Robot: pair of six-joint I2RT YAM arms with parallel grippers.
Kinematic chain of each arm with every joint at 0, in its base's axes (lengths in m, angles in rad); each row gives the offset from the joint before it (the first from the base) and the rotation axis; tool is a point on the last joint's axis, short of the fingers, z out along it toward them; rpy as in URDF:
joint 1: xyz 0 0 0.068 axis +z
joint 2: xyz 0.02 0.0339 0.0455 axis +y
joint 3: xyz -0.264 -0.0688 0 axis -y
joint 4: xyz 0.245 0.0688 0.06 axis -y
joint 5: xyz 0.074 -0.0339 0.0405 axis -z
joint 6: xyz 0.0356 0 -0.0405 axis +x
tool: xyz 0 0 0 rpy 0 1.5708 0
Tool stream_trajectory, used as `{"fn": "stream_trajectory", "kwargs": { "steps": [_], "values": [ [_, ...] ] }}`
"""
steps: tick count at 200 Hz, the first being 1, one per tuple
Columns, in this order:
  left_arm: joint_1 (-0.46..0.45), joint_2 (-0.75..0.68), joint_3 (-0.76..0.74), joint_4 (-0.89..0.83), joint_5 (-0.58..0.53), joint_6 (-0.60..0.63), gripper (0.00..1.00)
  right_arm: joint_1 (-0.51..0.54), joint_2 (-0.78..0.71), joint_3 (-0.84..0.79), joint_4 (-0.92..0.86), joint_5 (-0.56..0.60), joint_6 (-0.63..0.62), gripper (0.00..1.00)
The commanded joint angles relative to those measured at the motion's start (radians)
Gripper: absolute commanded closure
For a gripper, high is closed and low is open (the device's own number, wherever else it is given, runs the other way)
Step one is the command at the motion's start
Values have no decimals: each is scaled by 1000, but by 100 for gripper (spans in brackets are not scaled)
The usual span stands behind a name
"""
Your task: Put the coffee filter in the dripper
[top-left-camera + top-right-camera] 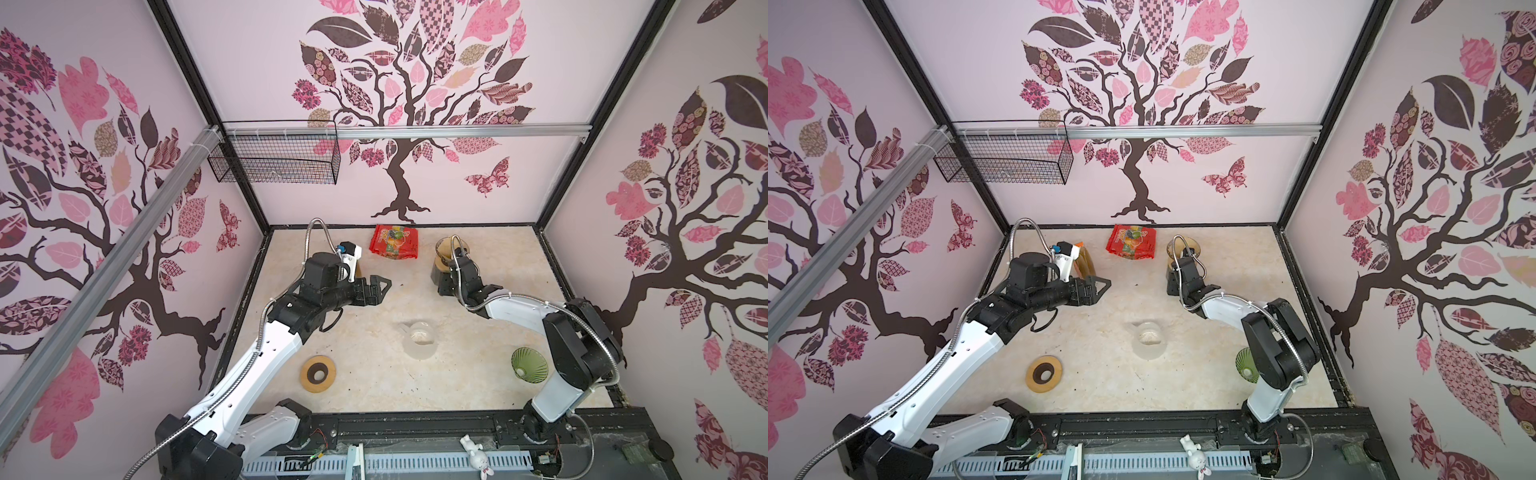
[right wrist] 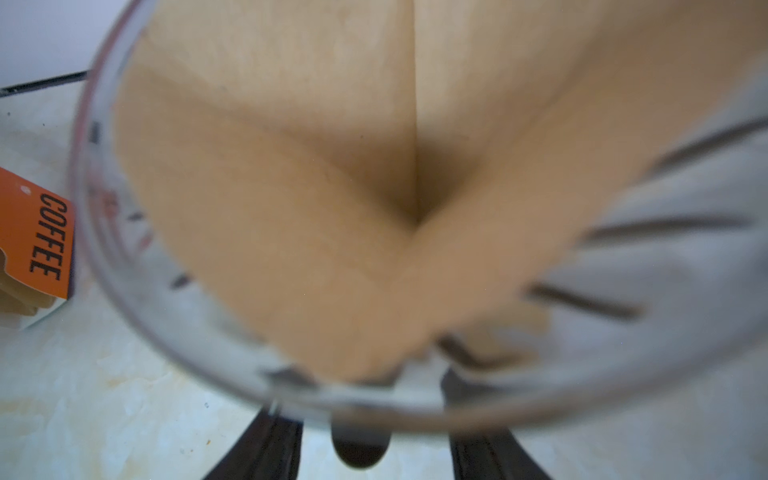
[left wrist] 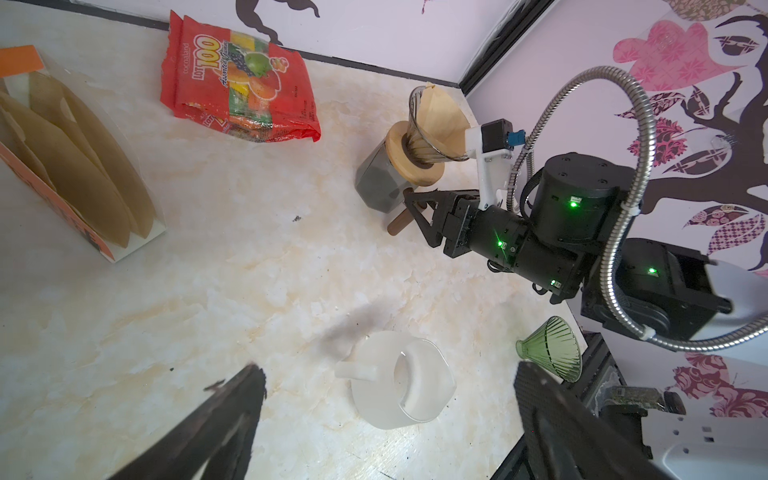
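Note:
A brown paper coffee filter [image 3: 442, 112] sits opened inside the smoky glass dripper [image 3: 419, 139], which stands on a wooden collar over a dark carafe at the back right [image 1: 465, 246]. In the right wrist view the filter [image 2: 332, 187] fills the dripper's cone [image 2: 665, 257]. My right gripper [image 3: 419, 216] is low beside the carafe, open, its fingers [image 2: 266, 449] apart on either side of the carafe's dark handle tip without touching it. My left gripper [image 1: 380, 289] hovers wide open over the table's middle left, holding nothing.
An orange box of spare filters [image 3: 83, 166] stands at the back left, and a red candy bag [image 1: 395, 247] lies at the back middle. A frosted white carafe [image 1: 419, 338], a wooden ring [image 1: 318, 374] and a green glass dripper [image 1: 530, 365] are nearer the front. A wire basket [image 1: 274, 158] hangs on the wall.

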Motion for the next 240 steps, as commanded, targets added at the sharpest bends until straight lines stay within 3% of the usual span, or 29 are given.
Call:
{"fn": "stream_trajectory", "kwargs": {
  "steps": [1,75,104,138,179,196,240],
  "values": [
    [6,5,-28,23,4,-3,3,5,-75,7,8,14,-3,38],
    [11,15,-26,17,-4,1,3,6,-205,-18,-25,-13,35,19],
    [5,11,-11,-19,-54,29,3,5,-287,-50,-62,-32,81,13],
    [-146,19,27,-121,-209,89,3,5,-450,-104,-147,-63,117,0],
    [-182,29,-5,-245,-159,54,8,4,-625,-155,-307,-65,74,0],
    [-204,23,-49,-244,-137,21,10,5,-657,-197,-343,-131,81,0],
    [-351,116,-142,-179,-134,-68,20,30,-677,-318,-368,-235,124,0]
  ]
}}
